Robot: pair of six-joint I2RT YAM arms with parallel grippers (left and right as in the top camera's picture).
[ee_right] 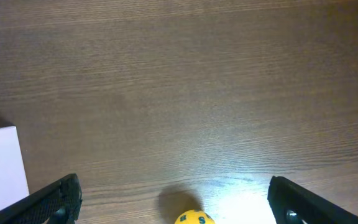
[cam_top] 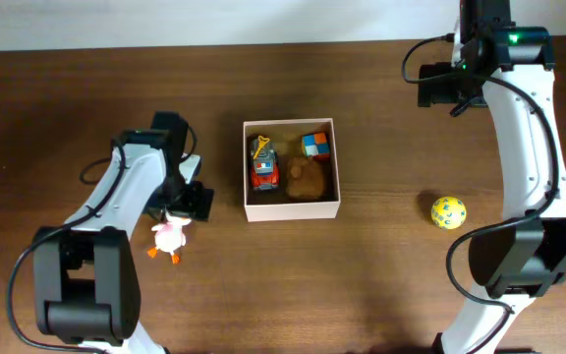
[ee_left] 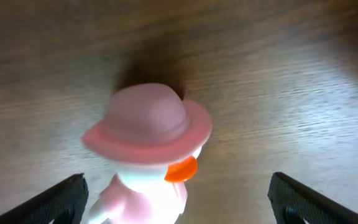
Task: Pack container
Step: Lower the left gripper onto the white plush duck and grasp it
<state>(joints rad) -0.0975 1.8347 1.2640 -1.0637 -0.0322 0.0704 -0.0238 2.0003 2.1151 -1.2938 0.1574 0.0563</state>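
Note:
The container (cam_top: 293, 209), a square white-walled box, sits mid-table holding a red toy car (cam_top: 263, 165), a coloured cube (cam_top: 314, 146) and a brown plush (cam_top: 306, 180). A white duck toy in a pink hat (cam_top: 170, 236) lies on the table to its left. My left gripper (cam_top: 178, 209) hovers right over it, open. In the left wrist view the duck (ee_left: 151, 137) lies between the wide-apart fingers (ee_left: 61, 202), nearer the left one. My right gripper (ee_right: 182, 205) is open above bare wood, with a yellow ball (ee_right: 194, 218) well behind it.
The yellow ball (cam_top: 448, 211) rests right of the container. The right arm (cam_top: 529, 128) reaches in from the right edge to the back of the table. A white container corner (ee_right: 2, 162) shows at the left of the right wrist view.

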